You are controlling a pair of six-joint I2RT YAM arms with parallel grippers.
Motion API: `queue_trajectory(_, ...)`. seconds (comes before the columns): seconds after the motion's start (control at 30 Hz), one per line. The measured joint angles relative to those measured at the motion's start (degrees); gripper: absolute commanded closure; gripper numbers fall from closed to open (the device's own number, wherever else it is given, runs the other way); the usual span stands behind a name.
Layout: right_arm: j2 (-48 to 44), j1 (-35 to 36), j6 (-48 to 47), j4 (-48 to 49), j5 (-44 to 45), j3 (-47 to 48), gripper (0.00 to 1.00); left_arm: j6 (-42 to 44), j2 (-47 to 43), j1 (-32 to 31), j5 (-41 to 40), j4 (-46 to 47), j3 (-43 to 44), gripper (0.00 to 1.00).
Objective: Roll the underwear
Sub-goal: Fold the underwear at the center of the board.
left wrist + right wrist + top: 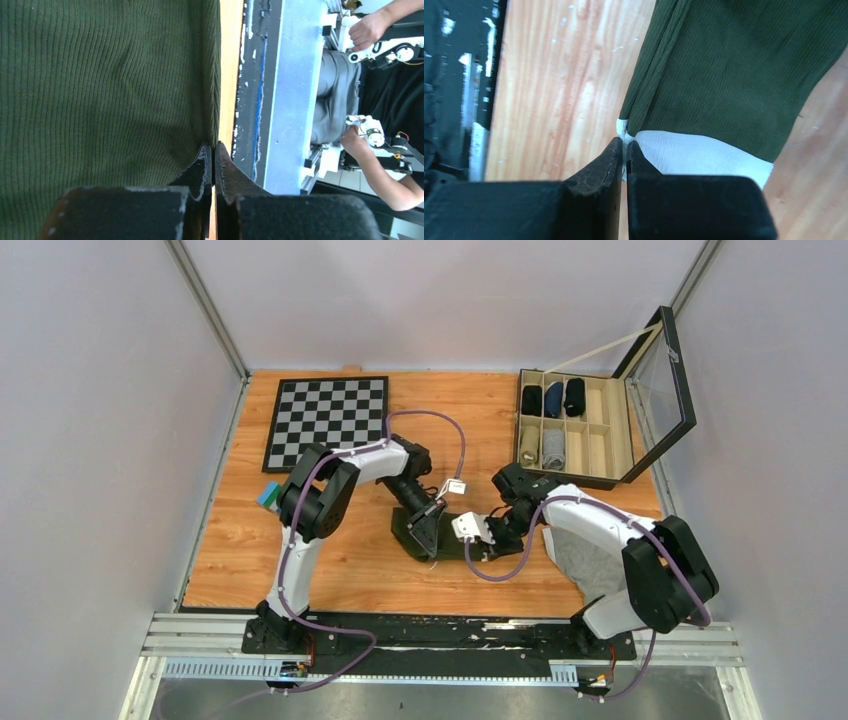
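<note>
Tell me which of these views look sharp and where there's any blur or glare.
Top view: even light, sharp throughout, no harsh shadows, a pale sheen on the box lid. Left wrist view: the ribbing of the underwear is crisp, while the fingers close to the lens are dark and soft. Right wrist view: slightly hazy, a bright wash on the table, and the fingers are blurred.

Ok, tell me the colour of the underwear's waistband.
The waistband is white, on dark green underwear; the right wrist view shows it best.
</note>
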Motion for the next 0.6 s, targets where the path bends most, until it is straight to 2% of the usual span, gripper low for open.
queue_trajectory(0.23,2.69,-1.38,1.42,-6.23,-4.09,2.89,0.99,-1.46,-0.09,-0.61,-1.64,-2.47,2.56,1.00)
queue_trajectory(0.6,14.12,-7.63,0.79,-18.56,-7.39,18.51,1.00,-3.72,0.00,1.03,-8.13,-5.64,13.03,1.00)
